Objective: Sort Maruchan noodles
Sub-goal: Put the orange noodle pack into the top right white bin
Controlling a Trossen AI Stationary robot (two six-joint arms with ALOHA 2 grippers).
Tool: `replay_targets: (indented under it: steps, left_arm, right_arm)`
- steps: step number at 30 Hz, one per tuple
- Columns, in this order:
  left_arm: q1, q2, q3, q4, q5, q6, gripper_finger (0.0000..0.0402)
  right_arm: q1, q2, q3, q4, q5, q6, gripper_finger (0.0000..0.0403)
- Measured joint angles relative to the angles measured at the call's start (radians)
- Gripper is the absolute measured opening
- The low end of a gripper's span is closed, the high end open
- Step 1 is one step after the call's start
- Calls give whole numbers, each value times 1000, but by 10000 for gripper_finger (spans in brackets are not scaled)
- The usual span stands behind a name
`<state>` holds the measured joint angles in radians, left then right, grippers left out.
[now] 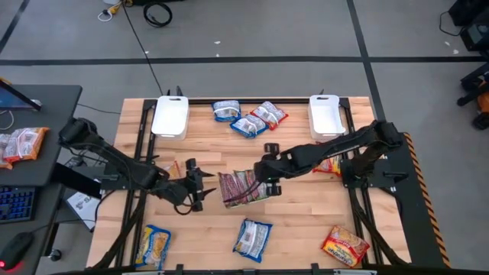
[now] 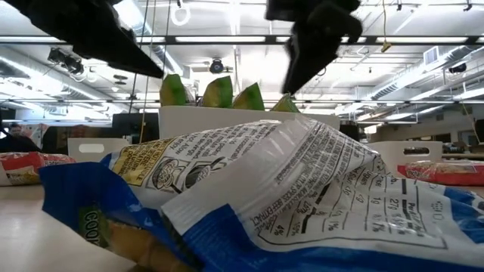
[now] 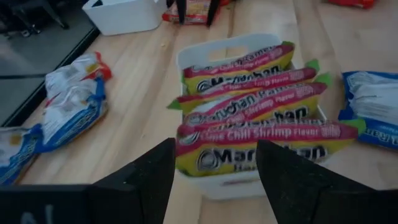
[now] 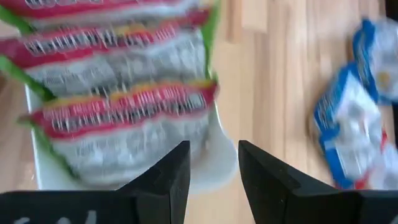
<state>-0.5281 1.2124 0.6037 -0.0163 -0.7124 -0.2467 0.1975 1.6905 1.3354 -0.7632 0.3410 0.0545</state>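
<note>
Both pincers apart, empty: left pincer (image 1: 200,186), right pincer (image 1: 269,169) flank tray (image 3: 186,59) of noodles (image 3: 261,134)

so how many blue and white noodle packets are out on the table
3. Two blue-white packets cluster at the far middle: one, one. The third lies at the near edge, centre. Others may be hidden under the arms.
</note>
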Motion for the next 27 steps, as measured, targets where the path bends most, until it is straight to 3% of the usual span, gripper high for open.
replay_targets:
  steps: [7, 12, 15, 21, 27]
  left_arm:
    - [-102, -45, 0, -92, -3, -142, 226]
    - [-206, -22, -1, -91, -29, -249, 226]
    - [-281, -1, -2, -89, -73, -295, 226]
    - [-397, 54, -2, -84, -160, -369, 226]
    - [-448, 116, -2, -85, -211, -416, 226]
  right_arm:
    - [-33, -90, 0, -393, 22, 324, 142]
    - [-14, -149, 0, -607, 172, 593, 142]
    - [-1, -181, -1, -725, 208, 760, 142]
    - [-1, -247, -117, -763, 116, 1030, 142]
    - [-27, -266, -340, -731, -58, 1243, 142]
